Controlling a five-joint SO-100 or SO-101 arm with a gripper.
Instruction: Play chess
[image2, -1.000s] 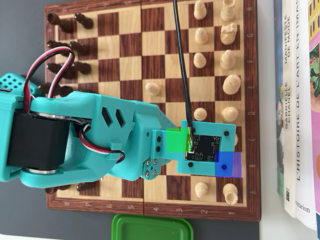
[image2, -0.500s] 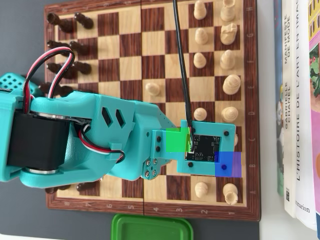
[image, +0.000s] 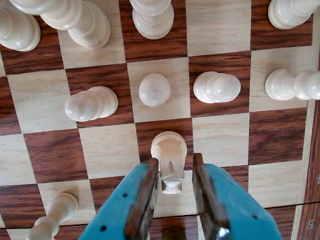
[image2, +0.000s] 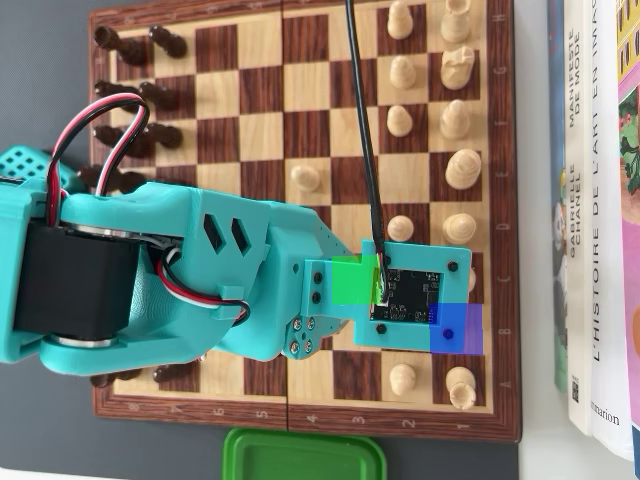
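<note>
In the wrist view my gripper (image: 176, 161) is low over the wooden chessboard (image: 220, 140), with its teal jaws on either side of a white knight (image: 169, 155). The left finger (image: 149, 190) is against the knight. The right finger (image: 202, 185) stands a clear gap away, so the gripper is open. White pawns (image: 154, 90) (image: 217, 87) (image: 90, 104) stand one row beyond. In the overhead view the arm (image2: 200, 270) reaches across the lower half of the board (image2: 240, 50), and its camera board (image2: 405, 295) hides the jaws and the knight.
Taller white pieces (image: 152, 17) (image: 80, 20) stand in the far row, and another (image: 55, 215) stands lower left. In the overhead view, dark pieces (image2: 130, 95) line the left side and one white pawn (image2: 304, 178) stands forward. A green lid (image2: 300, 455) lies below the board, with books (image2: 595, 200) to the right.
</note>
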